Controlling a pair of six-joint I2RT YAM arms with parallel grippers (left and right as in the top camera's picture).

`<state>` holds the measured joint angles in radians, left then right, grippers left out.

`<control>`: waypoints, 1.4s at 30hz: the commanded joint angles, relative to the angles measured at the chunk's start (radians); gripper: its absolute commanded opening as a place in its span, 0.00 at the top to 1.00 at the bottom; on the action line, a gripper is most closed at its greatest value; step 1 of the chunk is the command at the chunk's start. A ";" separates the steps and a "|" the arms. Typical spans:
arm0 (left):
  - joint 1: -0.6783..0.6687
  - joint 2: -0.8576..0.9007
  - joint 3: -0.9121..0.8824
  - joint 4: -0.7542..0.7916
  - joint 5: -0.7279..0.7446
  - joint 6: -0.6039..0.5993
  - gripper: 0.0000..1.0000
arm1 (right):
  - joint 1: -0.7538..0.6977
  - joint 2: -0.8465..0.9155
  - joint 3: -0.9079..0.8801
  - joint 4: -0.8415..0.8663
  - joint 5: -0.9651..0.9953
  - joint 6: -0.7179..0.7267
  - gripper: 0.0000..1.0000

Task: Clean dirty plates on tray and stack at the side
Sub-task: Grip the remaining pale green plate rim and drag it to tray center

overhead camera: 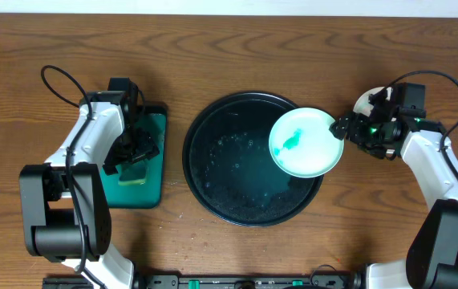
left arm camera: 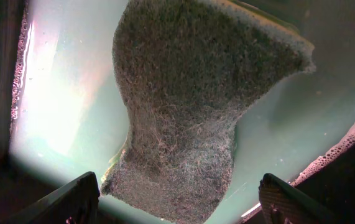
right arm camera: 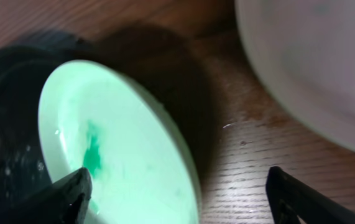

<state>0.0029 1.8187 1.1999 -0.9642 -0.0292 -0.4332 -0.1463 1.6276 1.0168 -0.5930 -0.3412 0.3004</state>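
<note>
The smeared mint-green plate (overhead camera: 306, 142) rests across the right rim of the black tray (overhead camera: 204, 160), just beside the right fingers (overhead camera: 342, 128) on their tray side. These stand wide apart and hold nothing, and the right arm is the nearer one. The left fingers (overhead camera: 135, 151), likewise spread and empty, hang over the sponge (left arm camera: 183, 106) in the green tray (overhead camera: 155, 189), well apart from the plate.

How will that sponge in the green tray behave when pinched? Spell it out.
Probably soft, as sponges are; it lies flat. Likely soaked and heavier than it looks, given suds in the green tray. Its coarse fibrous face should resist slipping.
</note>
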 commanded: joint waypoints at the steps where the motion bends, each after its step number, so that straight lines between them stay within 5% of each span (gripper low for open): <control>1: 0.001 0.003 -0.004 0.001 -0.005 -0.017 0.17 | 0.010 -0.013 -0.002 0.011 0.055 0.045 0.20; 5: 0.001 0.003 -0.004 0.002 -0.005 -0.017 0.17 | 0.010 0.006 -0.002 0.021 0.056 0.090 0.37; 17: 0.001 0.003 -0.004 0.002 -0.005 -0.017 0.17 | 0.067 0.117 -0.002 0.053 0.045 0.126 0.47; 21: 0.001 0.003 -0.004 0.000 -0.005 -0.016 0.17 | 0.083 0.133 -0.002 0.062 0.045 0.143 0.95; 22: 0.001 0.003 -0.004 0.000 -0.005 -0.017 0.17 | 0.083 0.133 -0.002 0.062 0.045 0.152 0.99; 33: 0.001 0.003 -0.004 -0.008 -0.005 -0.016 0.17 | 0.097 0.109 -0.002 0.056 -0.143 0.110 0.99; 42: 0.001 0.003 -0.004 -0.026 -0.005 -0.017 0.17 | 0.241 0.066 -0.002 0.003 -0.043 0.095 0.99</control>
<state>0.0029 1.8187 1.1999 -0.9855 -0.0292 -0.4446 0.0422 1.7195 1.0157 -0.5659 -0.4255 0.4053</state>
